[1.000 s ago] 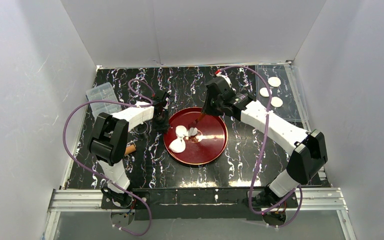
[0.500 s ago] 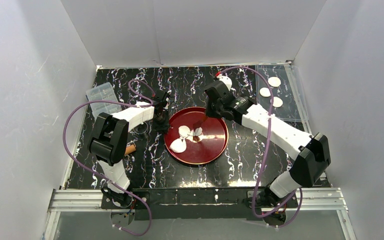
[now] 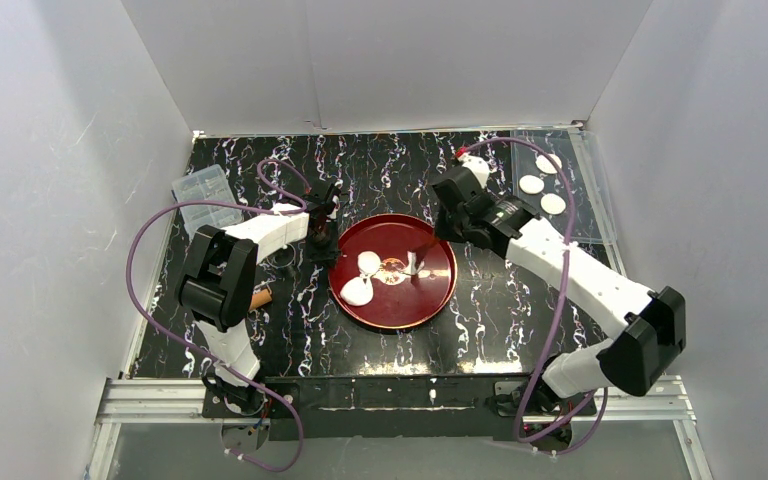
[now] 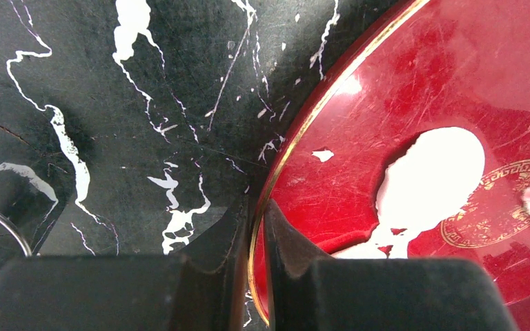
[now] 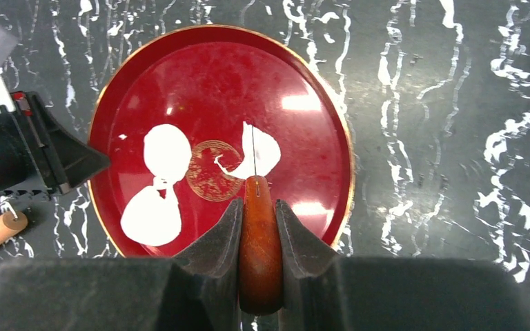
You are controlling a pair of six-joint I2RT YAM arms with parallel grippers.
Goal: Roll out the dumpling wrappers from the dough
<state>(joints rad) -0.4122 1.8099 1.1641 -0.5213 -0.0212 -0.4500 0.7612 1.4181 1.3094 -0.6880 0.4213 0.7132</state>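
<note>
Both claws were clenched: the right claw (image 5: 258,210) gripped the brown wooden handle (image 5: 259,265) of a thin-bladed tool, whose metal blade (image 5: 254,148) showed edge-on over the red plate (image 5: 248,76). The blade's tip was at or just above one ragged scrap of the dough (image 5: 268,153), though contact could not be told. The left claw (image 4: 254,221) was pinched on the plate's gold rim at the side facing the left arm, one finger inside and one outside, seemingly steadying it. More dough lay on the plate nearer that claw, as two flat white lobes joined by a narrow neck. Three dumpling wrappers (image 3: 531,184) lay well apart from the plate, at the far right of the tabletop (image 3: 380,160). The dough looked soft, light and very thin, likely tacky against the glossy plate and quick to stretch or tear if pinched. It would probably handle best lifted from beneath, the blade slid under an edge and worked inward, with the neck between the lobes the weakest place. The wrappers appeared equally frail and best supported across their whole face.
</note>
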